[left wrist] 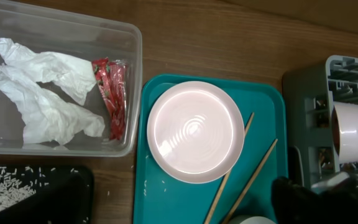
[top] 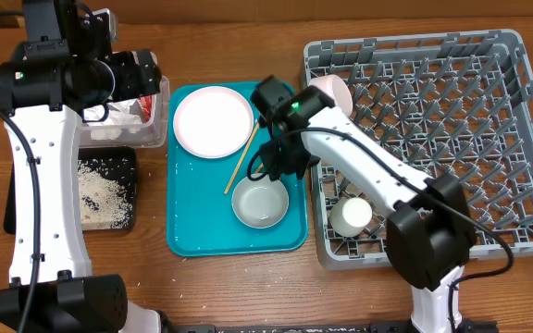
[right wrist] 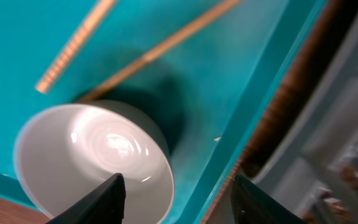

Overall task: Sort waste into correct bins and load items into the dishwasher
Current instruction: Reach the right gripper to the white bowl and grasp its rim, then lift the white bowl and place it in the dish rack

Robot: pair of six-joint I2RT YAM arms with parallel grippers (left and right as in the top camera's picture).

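Observation:
The crumpled white napkin and the red-and-white wrapper lie in the clear tub. Rice lies in the black tray. The pink plate, two chopsticks and the grey-green bowl are on the teal tray. The pink bowl and white cup sit in the grey rack. My right gripper is open, low over the grey-green bowl's right rim. My left gripper hovers over the tub, its fingers hidden.
A few rice grains lie on the teal tray and on the wood beside the black tray. The rack's wall stands close to the right of the teal tray's edge. The right arm crosses the rack's left side.

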